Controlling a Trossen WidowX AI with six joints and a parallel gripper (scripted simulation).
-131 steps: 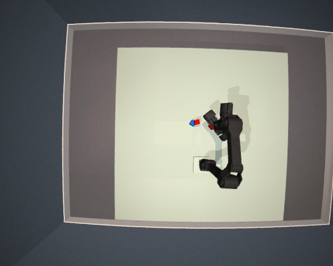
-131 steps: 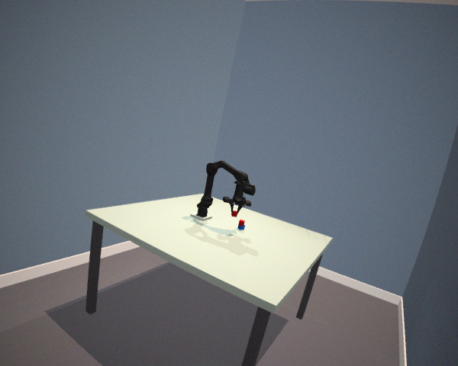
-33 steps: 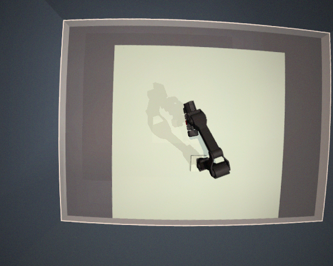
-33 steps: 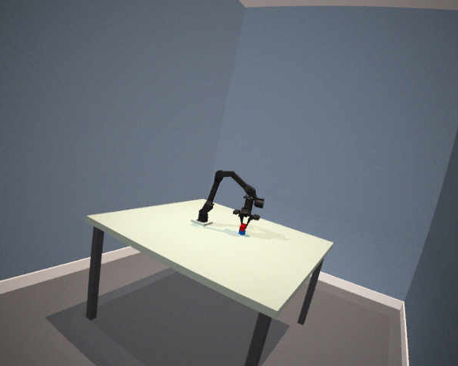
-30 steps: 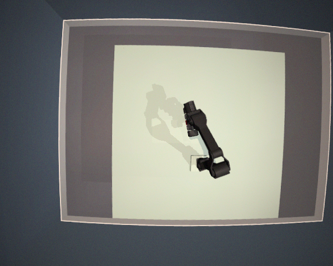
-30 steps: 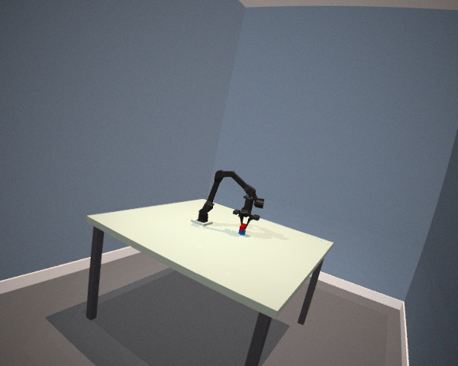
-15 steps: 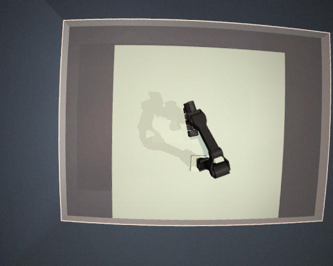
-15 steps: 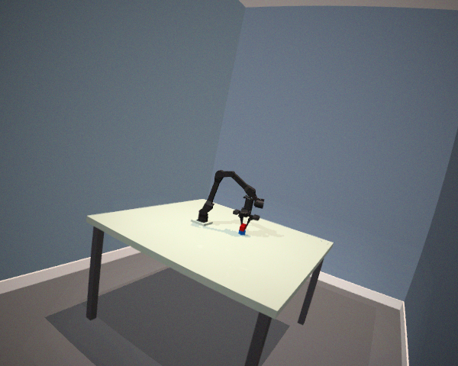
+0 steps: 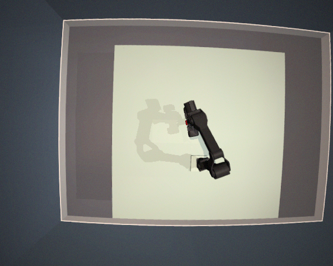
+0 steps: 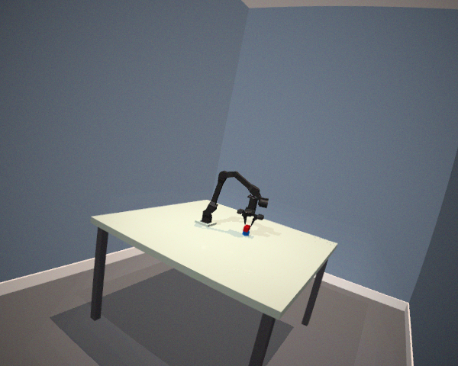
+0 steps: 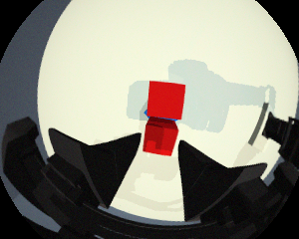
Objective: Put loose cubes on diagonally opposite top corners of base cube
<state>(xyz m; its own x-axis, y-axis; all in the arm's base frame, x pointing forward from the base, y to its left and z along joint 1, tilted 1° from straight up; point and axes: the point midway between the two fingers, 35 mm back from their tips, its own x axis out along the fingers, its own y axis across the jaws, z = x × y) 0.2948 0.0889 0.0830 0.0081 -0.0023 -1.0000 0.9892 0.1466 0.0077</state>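
Observation:
In the wrist view two red cubes sit on the blue base cube [image 11: 149, 114], of which only a thin sliver shows. The farther red cube [image 11: 165, 100] lies beyond my fingers. The nearer red cube [image 11: 160, 134] lies between the fingertips of my gripper [image 11: 160, 142] [image 10: 247, 223], which is open, with its fingers close beside the cube's sides. In the exterior view the red cubes [image 10: 246, 229] show as one red block on the blue base cube [image 10: 245, 233]. From above, only a bit of a red cube [image 9: 186, 122] shows beside the wrist; the arm hides the rest.
The arm's base stands on a white plate [image 9: 193, 163] [image 10: 205, 223] near the middle of the pale green table [image 9: 241, 114] [image 10: 221, 264]. The arm's shadow falls to the left of the stack.

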